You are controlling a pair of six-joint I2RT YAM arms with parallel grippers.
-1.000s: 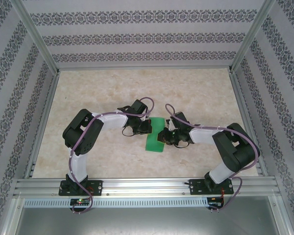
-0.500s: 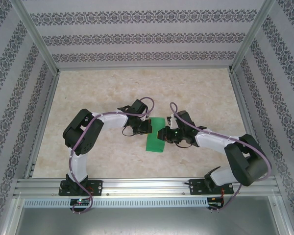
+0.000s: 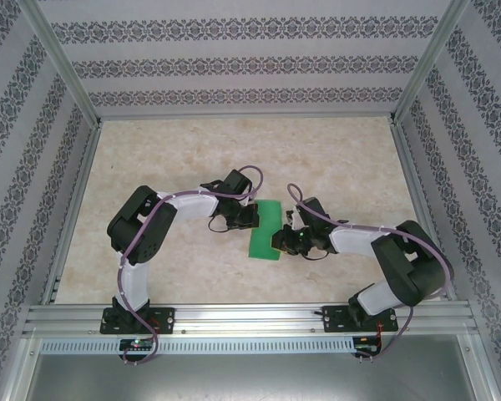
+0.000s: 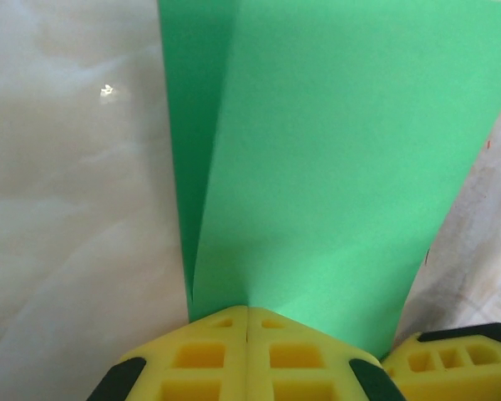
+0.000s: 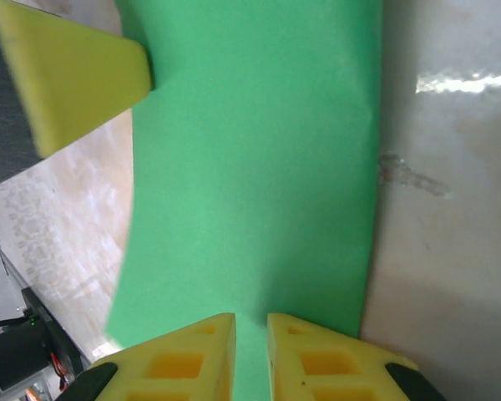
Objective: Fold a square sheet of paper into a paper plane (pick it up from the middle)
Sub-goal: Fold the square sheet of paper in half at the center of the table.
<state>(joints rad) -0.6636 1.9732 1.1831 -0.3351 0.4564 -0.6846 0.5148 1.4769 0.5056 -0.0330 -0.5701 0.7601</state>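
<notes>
The green sheet of paper (image 3: 265, 232) lies folded into a long narrow strip on the table between both arms. My left gripper (image 3: 252, 219) is shut, its tips together on the strip's left edge near the far end. In the left wrist view the upper layer (image 4: 334, 167) runs up to my shut left gripper (image 4: 247, 311) and lifts slightly on the left side. My right gripper (image 3: 281, 242) rests on the right edge nearer the front. In the right wrist view my right gripper (image 5: 250, 322) stands a narrow gap apart over the paper (image 5: 259, 167), which shows through the gap.
The pale marble-patterned table (image 3: 175, 159) is ringed by an aluminium frame (image 3: 250, 317) and patterned walls. A right finger (image 4: 451, 361) shows at the lower right of the left wrist view. A left finger (image 5: 75, 75) shows at the upper left of the right wrist view.
The right gripper slid along the strip's right edge toward the near end, and its elbow swung outward and back. The left gripper stayed put and shut.
</notes>
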